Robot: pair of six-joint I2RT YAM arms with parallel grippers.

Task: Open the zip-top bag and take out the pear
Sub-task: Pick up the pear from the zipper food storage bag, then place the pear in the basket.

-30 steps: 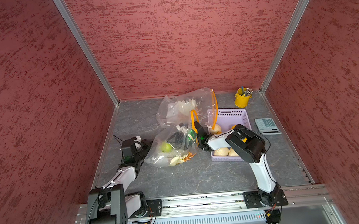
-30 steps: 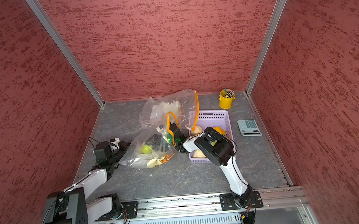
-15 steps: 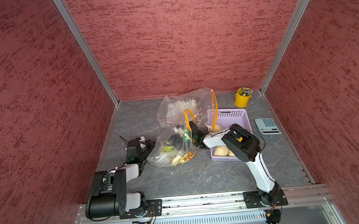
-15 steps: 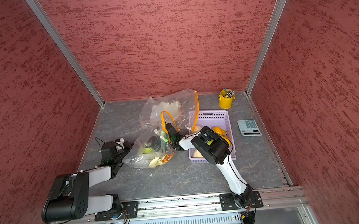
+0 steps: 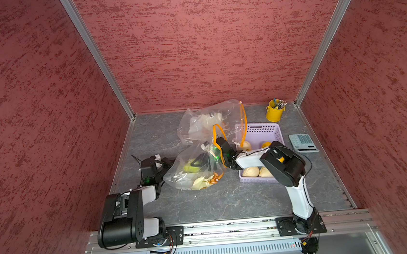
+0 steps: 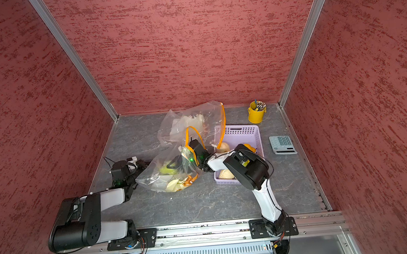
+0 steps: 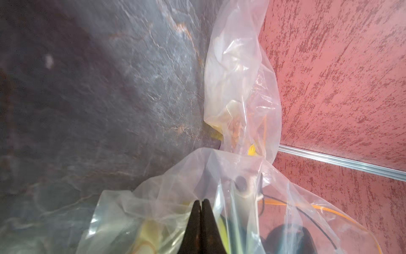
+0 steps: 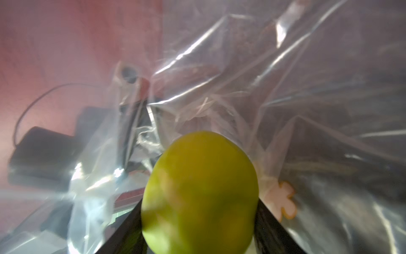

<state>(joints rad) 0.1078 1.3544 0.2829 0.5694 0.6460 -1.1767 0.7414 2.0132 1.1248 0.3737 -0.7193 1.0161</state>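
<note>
Looking down the right wrist view, I find the pear (image 8: 198,189) filling the lower centre of the frame, lodged between the fingers (image 8: 123,238) of the right gripper (image 8: 200,202). The jaws stand well apart and both inner faces seem to touch its flanks, so I read that as a grip on the fruit. Its long axis runs up the frame, in line with the fingers. In a top view the pear sits inside the zip-top bag (image 5: 177,179), left of centre, and the bag's orange mouth (image 5: 216,131) gapes up and to the right of it, looped about the right wrist. The coming pull turns on that: I judge the way out is back along the forearm, toward the right of the frame. The left gripper (image 7: 201,201), jaws fully together, appears to pinch the bag's film at the far end from the mouth, which should hold the bag back
</note>
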